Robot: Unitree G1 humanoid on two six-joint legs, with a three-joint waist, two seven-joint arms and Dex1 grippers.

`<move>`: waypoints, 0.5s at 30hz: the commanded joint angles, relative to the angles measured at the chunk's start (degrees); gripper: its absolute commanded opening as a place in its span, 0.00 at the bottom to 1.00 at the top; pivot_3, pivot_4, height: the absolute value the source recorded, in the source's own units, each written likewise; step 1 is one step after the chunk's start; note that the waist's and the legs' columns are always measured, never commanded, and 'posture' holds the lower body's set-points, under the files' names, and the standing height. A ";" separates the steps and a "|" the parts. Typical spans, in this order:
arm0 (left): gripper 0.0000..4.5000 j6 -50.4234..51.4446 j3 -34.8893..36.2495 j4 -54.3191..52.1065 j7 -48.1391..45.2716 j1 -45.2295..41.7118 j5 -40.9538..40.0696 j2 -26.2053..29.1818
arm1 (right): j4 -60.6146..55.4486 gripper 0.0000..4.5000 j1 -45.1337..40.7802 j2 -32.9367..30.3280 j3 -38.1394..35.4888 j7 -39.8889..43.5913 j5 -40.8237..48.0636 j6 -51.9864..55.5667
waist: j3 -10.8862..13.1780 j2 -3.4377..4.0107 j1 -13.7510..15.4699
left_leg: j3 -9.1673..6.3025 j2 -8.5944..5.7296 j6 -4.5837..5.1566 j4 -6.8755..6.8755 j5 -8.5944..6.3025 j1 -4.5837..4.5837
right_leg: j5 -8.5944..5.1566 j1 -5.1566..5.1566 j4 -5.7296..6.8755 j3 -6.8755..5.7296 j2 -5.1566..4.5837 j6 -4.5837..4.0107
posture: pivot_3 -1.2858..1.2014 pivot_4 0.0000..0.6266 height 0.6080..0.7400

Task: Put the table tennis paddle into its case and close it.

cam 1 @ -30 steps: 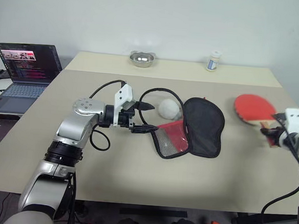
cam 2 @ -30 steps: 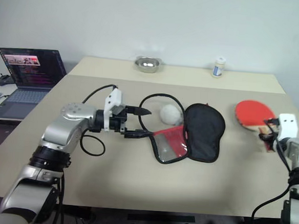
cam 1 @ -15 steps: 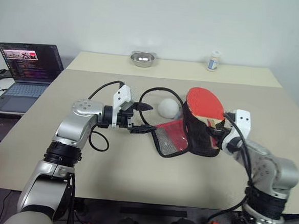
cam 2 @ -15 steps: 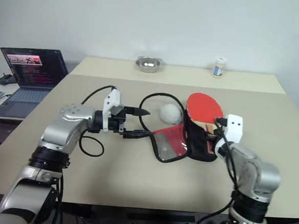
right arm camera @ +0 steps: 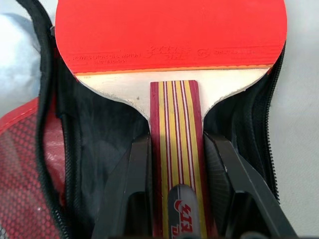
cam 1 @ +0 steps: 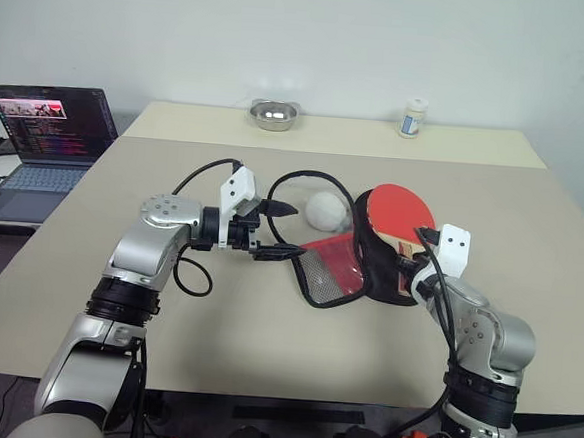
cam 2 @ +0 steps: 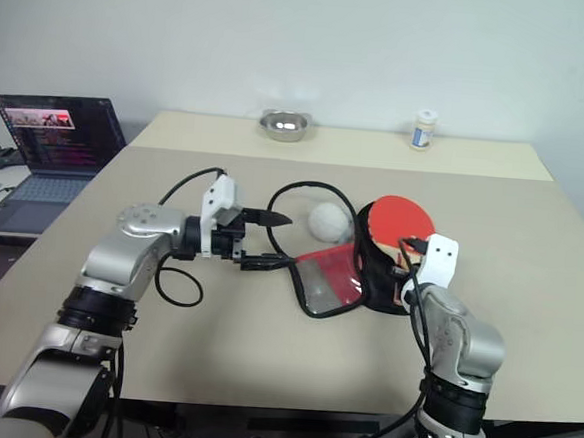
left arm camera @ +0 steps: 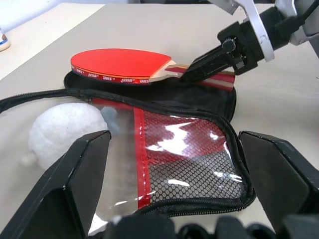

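The table tennis paddle hovers red face up just over the black half of the open case. My right gripper is shut on its striped wooden handle, one finger on each side. The case's red mesh flap lies folded out to the left on the table, and its zip rim loops up around a white fluffy ball. My left gripper stands open at the flap's left edge, fingers wide, pointing at the case. Its lower finger is close to the flap's corner; I cannot tell if they touch.
A steel bowl and a small bottle stand at the far edge of the table. An open laptop sits on a side desk at the left.
My right arm has swung in from the table's right side with the paddle and brought it low over the case's black half. The left arm and the case have stayed put.
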 commanded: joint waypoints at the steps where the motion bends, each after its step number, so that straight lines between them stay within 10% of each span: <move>1: 1.00 -1.03 1.51 -1.75 0.47 -0.43 -0.12 0.59 | -0.13 0.24 -0.19 0.24 1.06 -0.20 -0.12 -3.40 | 0.00 0.00 0.01 | -0.01 0.00 0.00 0.00 0.00 0.00 | 0.00 0.00 0.00 0.00 0.00 0.00 | 0.52 0.24 1.00; 12: 1.00 -1.23 1.41 -1.86 0.76 -0.34 -0.21 0.72 | 4.41 0.24 -0.01 -0.29 2.29 -0.66 -0.91 -6.82 | 0.00 0.00 0.01 | 0.00 0.00 0.00 0.01 0.00 0.00 | 0.00 0.00 0.00 0.00 0.00 0.00 | 0.52 0.24 1.00; 15: 1.00 -0.99 1.66 -2.27 0.78 0.15 -0.38 1.08 | 4.13 0.46 0.30 -0.24 2.31 -0.59 -0.45 -7.04 | 0.00 0.00 0.01 | 0.00 0.00 0.00 0.02 0.00 0.00 | 0.00 0.01 0.00 0.00 0.00 0.00 | 0.52 0.24 1.00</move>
